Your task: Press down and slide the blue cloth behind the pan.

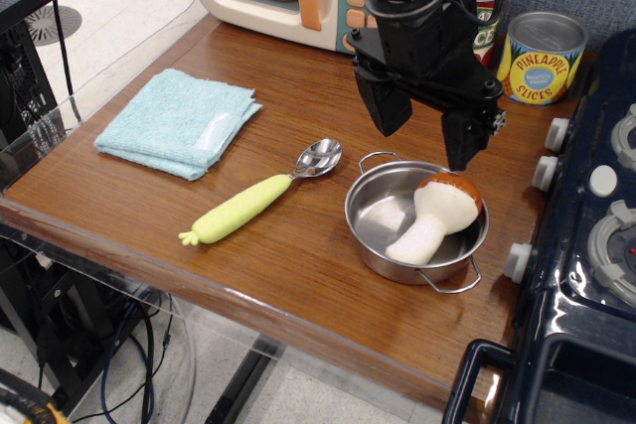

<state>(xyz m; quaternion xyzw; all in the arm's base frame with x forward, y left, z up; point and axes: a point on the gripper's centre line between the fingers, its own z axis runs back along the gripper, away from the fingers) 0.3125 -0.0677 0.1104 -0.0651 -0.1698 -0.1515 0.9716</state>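
Here, your gripper (425, 136) hangs open above the pan (417, 225), well apart from the blue cloth (179, 121) on the counter (298, 265).

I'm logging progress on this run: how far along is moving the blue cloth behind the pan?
Nothing looks done yet. The folded light aqua-blue terry cloth lies at the table's left, far from the small shiny steel pan holding a toy mushroom. The black gripper hangs open above the pan, touching nothing. Left: reach the cloth, press down, slide it behind the pan.
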